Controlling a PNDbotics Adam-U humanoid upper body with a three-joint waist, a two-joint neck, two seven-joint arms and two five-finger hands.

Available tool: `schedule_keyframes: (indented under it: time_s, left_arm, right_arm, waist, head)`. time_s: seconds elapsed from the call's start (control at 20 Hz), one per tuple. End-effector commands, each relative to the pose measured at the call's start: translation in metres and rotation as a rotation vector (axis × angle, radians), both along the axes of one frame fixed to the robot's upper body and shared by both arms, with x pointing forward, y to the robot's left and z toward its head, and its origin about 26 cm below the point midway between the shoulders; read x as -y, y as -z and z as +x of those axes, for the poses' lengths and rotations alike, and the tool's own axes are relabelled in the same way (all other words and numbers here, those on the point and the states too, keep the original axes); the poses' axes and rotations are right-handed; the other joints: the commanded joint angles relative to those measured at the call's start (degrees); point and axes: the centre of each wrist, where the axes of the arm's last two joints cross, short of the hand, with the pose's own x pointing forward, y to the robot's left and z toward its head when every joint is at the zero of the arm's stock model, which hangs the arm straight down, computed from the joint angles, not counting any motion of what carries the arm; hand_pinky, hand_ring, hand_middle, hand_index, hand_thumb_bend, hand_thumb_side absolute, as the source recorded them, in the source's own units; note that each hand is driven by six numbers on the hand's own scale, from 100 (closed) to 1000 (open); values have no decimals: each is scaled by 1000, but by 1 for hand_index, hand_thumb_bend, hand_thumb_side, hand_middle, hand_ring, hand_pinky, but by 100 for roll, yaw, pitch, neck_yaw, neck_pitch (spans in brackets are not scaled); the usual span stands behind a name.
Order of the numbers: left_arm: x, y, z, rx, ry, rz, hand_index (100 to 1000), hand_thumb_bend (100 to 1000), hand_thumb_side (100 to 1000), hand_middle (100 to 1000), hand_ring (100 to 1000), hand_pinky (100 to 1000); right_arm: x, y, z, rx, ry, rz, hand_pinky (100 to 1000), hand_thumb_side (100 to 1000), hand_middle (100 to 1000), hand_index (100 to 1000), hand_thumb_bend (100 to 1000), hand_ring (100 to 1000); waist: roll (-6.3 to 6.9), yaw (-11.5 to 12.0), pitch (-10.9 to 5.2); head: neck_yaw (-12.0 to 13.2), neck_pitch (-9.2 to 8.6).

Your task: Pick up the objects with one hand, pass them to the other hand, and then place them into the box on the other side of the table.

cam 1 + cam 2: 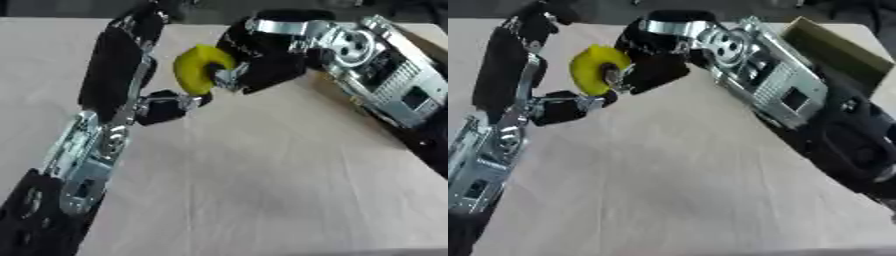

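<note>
1. A yellow ring-shaped object [199, 69] is held up above the pale cloth-covered table [262, 190], between the two robot hands; it touches both.
2. The right robot hand [258, 62] comes in from the upper right; its fingers curl round the ring's right side, gripping it.
3. The left robot hand [122, 75] rises from the lower left; its thumb [171, 106] reaches under the ring, its fingers straight behind it.
4. A box edge [837, 47] shows at the far right in the right eye view.
</note>
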Motion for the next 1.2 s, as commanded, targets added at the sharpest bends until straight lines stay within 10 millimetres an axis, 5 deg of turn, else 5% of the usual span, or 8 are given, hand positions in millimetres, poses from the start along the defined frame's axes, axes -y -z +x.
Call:
schedule_keyframes:
  time_s: [0.05,0.55,0.95,1.2]
  left_arm:
    - [-17,-5,6,4,-51,-20,852,846,158,608,629,574]
    - [-106,-17,14,-50,-290,-101,792,715,246,574,600,560]
    - [-164,-22,2,-70,-450,-236,780,669,274,561,588,547]
    - [-184,-18,-3,-68,-515,-333,773,648,281,554,583,539]
  right_arm:
    - [21,-16,-3,-69,95,-33,935,232,507,692,100,705]
    - [110,-23,-7,102,369,142,947,200,525,713,100,711]
    - [154,-9,-16,151,557,249,951,198,532,719,100,712]
    - [176,2,-19,225,723,270,947,198,534,718,100,711]
  waist:
    - [5,-41,-119]
    - [152,-101,-112]
    - [183,-115,-54]
    - [190,-111,-15]
  head:
    - [0,31]
    - [-151,5]
    - [-353,-130]
    - [-475,-267]
